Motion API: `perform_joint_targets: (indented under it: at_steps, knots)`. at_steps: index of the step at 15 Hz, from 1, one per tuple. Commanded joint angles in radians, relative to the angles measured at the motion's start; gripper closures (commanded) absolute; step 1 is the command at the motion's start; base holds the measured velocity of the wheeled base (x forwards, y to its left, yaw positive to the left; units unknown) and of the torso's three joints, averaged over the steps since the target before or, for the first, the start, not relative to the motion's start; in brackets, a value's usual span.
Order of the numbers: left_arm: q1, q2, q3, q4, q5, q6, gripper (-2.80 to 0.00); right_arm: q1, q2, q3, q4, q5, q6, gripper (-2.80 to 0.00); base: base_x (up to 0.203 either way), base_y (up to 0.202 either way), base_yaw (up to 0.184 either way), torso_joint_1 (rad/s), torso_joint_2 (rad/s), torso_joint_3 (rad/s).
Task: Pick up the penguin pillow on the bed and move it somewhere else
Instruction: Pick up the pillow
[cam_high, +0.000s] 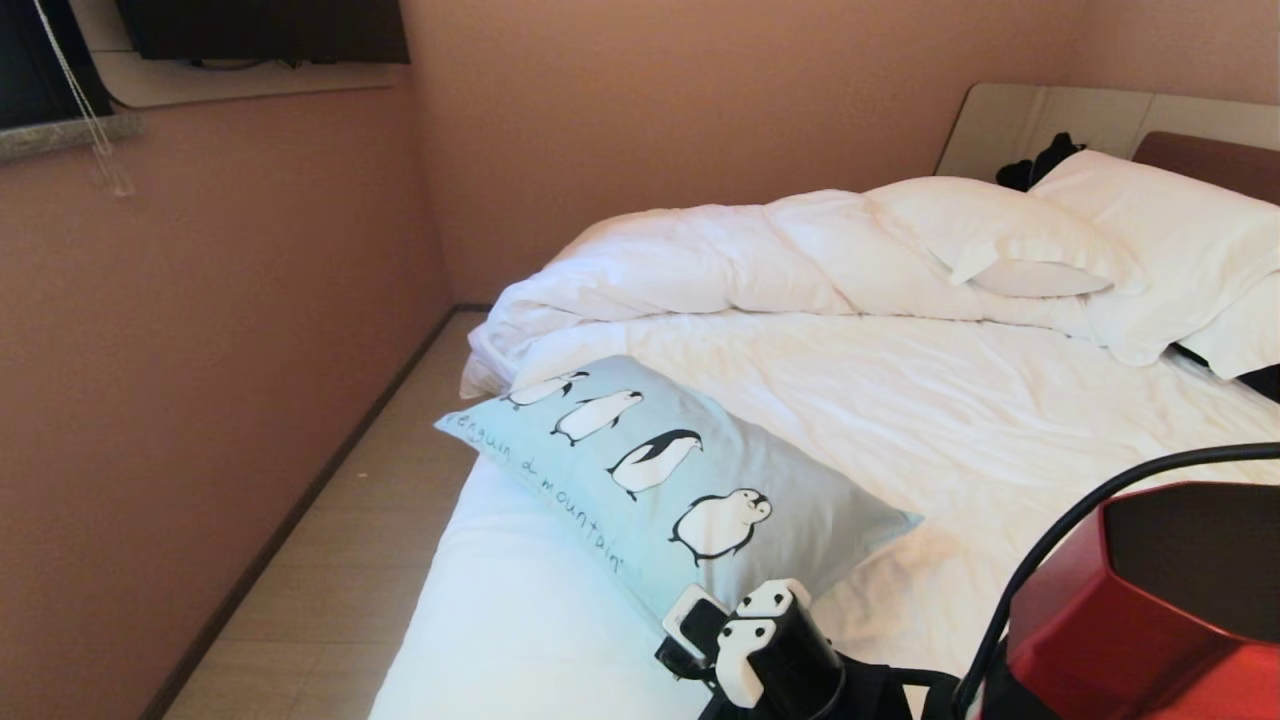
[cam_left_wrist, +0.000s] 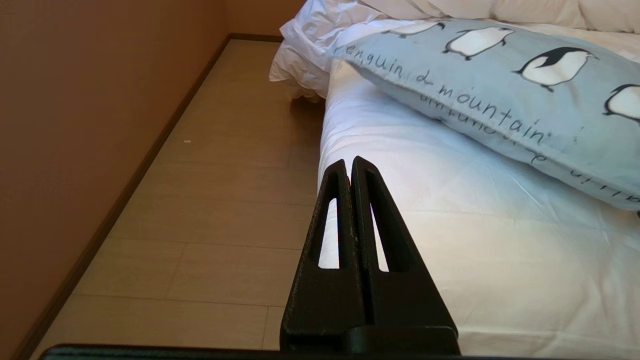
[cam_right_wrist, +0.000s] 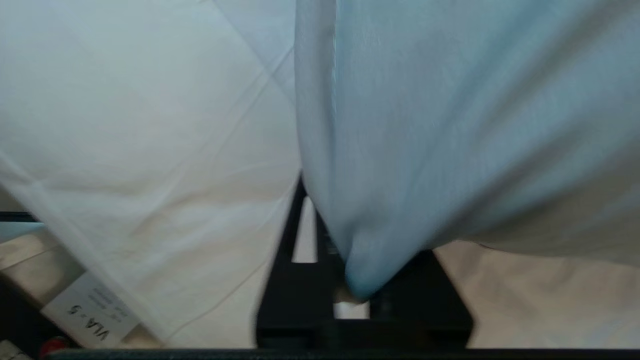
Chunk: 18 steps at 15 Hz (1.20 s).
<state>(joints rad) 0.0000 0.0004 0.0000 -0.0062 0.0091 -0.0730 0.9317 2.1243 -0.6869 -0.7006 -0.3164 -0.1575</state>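
Right gripper (cam_right_wrist: 350, 280) under the near corner of the penguin pillow (cam_high: 680, 480), blue cloth between the fingers; clamped or loose, cannot tell. Left gripper (cam_left_wrist: 352, 165) pressed together, parked beside the bed (cam_high: 900, 420) edge above bare floor (cam_high: 330, 560). Pillow at the bed's left edge, far corner overhanging, long axis diagonal toward the bunched duvet (cam_high: 700, 260). Open sheet rightward; white pillows (cam_high: 1100, 240) beyond.

bare sheet (cam_high: 1000, 420) open (mid-bed), duvet (cam_high: 700, 260) heaped beyond
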Motion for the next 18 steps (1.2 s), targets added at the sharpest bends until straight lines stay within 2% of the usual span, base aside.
perform_joint_targets:
  at_steps: [1,8,11,14,15,16,18]
  knots:
    - [0.000,0.001,0.003,0.000,0.000,-0.001,0.00,0.007,-0.007,0.007,-0.004,-0.003,-0.002,-2.80,0.000,0.000,0.000,0.000,0.00,0.000]
    - [0.000,0.000,0.003,0.000,0.002,-0.001,0.00,0.025,-0.248,0.085,0.000,0.045,-0.032,-2.80,0.000,0.000,0.000,0.000,0.00,0.000]
    - [0.000,0.001,0.003,0.000,0.001,-0.001,0.00,-0.006,-0.398,0.065,0.076,0.053,-0.029,-2.80,0.000,0.000,0.000,0.000,0.00,0.000]
    - [0.000,0.000,0.003,0.000,0.002,-0.001,0.00,-0.188,-0.419,-0.041,0.186,0.063,0.019,-2.80,0.000,0.000,0.000,0.000,0.00,0.000]
    - [0.000,0.000,0.003,0.000,0.002,-0.001,0.00,-0.248,-0.395,-0.109,0.229,0.081,0.063,-2.80,0.000,0.000,0.000,0.000,0.00,0.000]
    - [0.000,0.000,0.003,0.000,0.001,-0.001,0.00,-0.291,-0.358,-0.183,0.276,0.094,0.127,0.00,0.000,0.000,0.000,0.000,0.00,0.000]
    - [0.000,0.001,0.003,0.000,0.002,-0.001,0.00,-0.370,-0.288,-0.327,0.423,0.114,0.249,0.00,0.000,0.000,0.000,0.000,0.00,0.000]
